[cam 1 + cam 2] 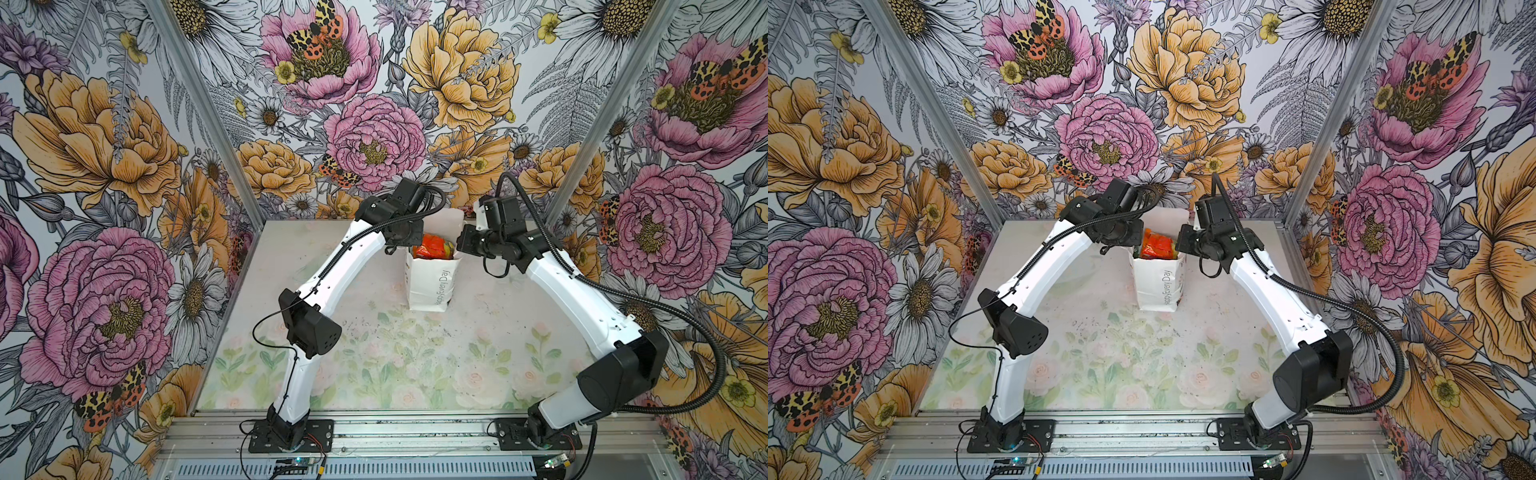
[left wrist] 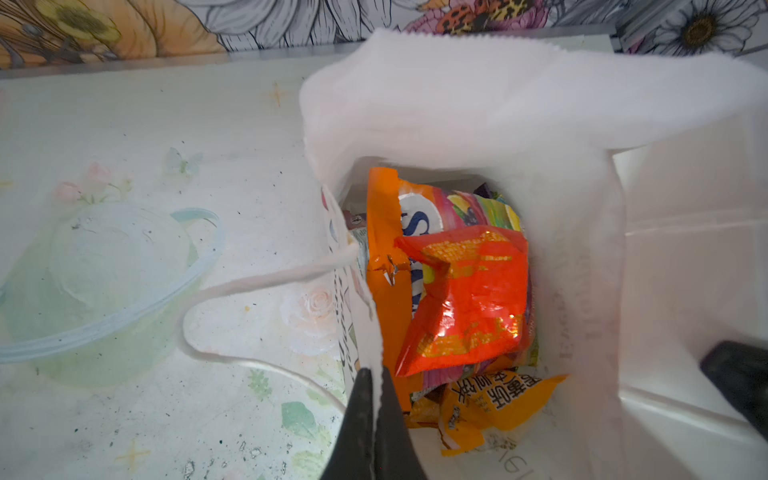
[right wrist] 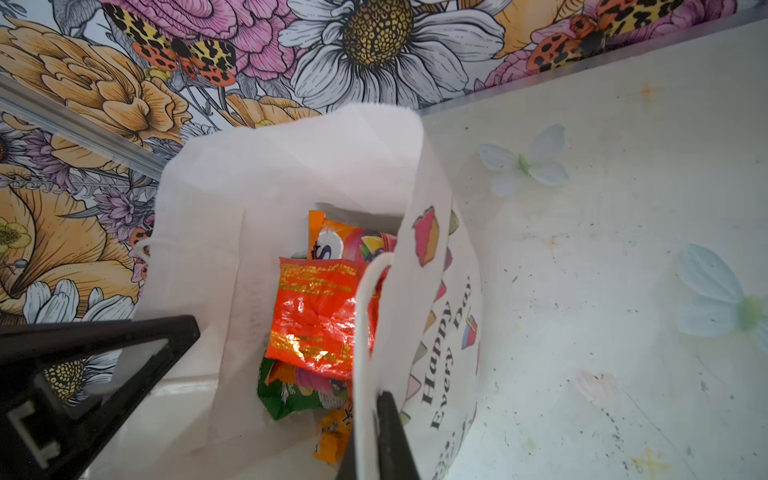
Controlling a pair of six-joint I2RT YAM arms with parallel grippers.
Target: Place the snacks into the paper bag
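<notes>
at the far middle of the table (image 1: 374, 374), the paper bag (image 1: 432, 286) stands upright, long axis vertical, mouth up, with the snacks (image 2: 465, 299) piled inside. the left gripper (image 2: 376, 419) and right gripper (image 3: 380, 440) pinch opposite sides of its rim, fingers closed on paper. the bag looks thin, light and easily torn, so a gentle hold at the rim or the cord handle (image 2: 257, 282) seems best.

Both top views look steeply down from afar. Each wrist view peers close past its fingers (image 2: 358, 424) into the shared bag (image 3: 270, 166).
</notes>
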